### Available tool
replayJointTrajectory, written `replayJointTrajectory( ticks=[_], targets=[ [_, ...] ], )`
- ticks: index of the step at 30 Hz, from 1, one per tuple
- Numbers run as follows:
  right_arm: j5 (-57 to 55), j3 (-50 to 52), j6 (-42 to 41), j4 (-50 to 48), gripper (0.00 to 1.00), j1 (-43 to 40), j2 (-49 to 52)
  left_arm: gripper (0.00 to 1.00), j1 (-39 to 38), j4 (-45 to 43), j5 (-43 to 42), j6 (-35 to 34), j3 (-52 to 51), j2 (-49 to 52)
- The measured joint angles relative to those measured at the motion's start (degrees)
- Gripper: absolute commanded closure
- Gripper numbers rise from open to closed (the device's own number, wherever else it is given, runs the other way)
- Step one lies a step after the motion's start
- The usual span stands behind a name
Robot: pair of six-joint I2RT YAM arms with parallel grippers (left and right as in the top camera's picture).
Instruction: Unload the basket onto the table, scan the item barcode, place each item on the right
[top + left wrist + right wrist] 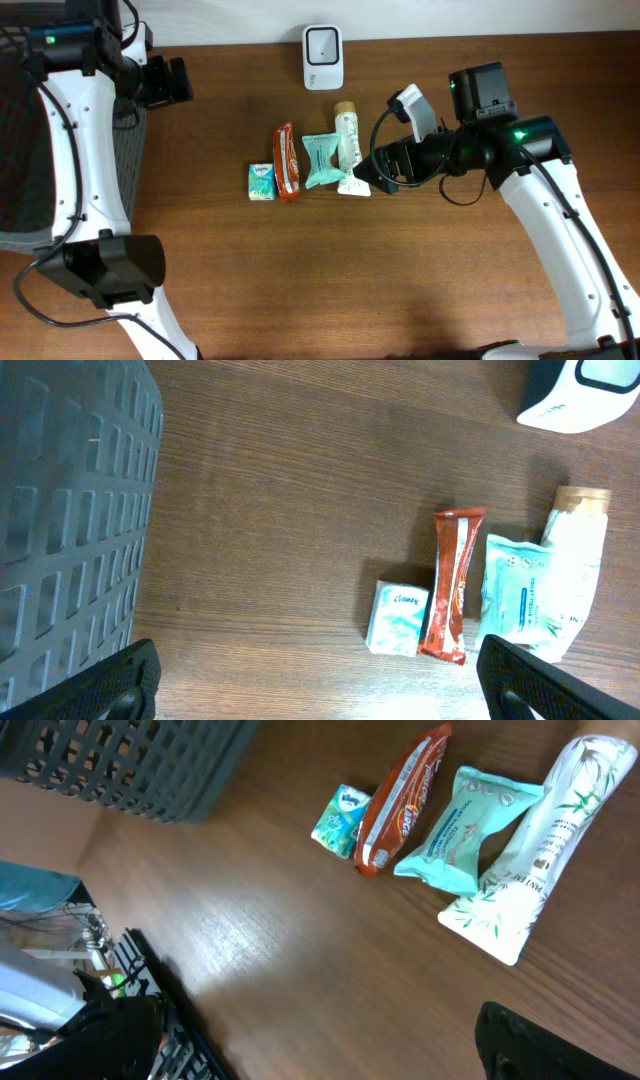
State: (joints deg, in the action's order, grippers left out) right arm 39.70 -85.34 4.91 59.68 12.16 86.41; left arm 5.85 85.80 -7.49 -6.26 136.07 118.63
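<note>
A row of items lies mid-table: a small tissue pack (261,181), a red snack bar (287,162), a teal wipes pack (321,160) and a white tube (349,148). Behind them stands the white barcode scanner (322,55). My right gripper (372,172) hovers open just right of the tube, holding nothing. In the right wrist view the tube (540,840), wipes pack (470,823), snack bar (403,798) and tissue pack (342,820) lie ahead of its open gripper (320,1050). My left gripper (178,80) is open and empty at the far left; its wrist view shows the scanner (580,395).
A dark mesh basket (128,140) sits at the table's left edge, close under the left arm; it fills the left of the left wrist view as the basket (70,510). Bare wood spreads in front of the items.
</note>
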Motion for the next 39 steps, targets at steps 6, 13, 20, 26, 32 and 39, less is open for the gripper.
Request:
replayJointTrajectory(
  ticks=[6,13,20,26,32,39],
  targets=[
    [-13.64,-0.07,-9.75,-2.67,0.01,0.0,5.03,0.01,0.0,0.0,-0.11,0.0,0.0,0.0],
    [-16.39,-0.17,-12.0,-15.91,0.01,0.0,12.39,0.01,0.0,-0.02,-0.28,0.0,0.0,0.0],
    [-17.2,-0.24,-14.12,-26.03,0.38,0.0,28.65,0.01,0.0,-0.07,-0.28,0.0,0.0,0.0],
    [-15.58,-0.26,-14.4,-32.74,0.38,0.46,33.35,0.01,0.0,-0.11,-0.28,0.0,0.0,0.0],
    [-18.53,-0.26,-16.2,-35.78,0.5,4.52,37.18,0.01,0.0,-0.11,-0.31,0.0,0.0,0.0],
    [-20.65,-0.7,-17.84,-37.46,0.96,5.25,38.53,0.01,0.0,-0.13,-0.28,0.0,0.0,0.0]
  ],
)
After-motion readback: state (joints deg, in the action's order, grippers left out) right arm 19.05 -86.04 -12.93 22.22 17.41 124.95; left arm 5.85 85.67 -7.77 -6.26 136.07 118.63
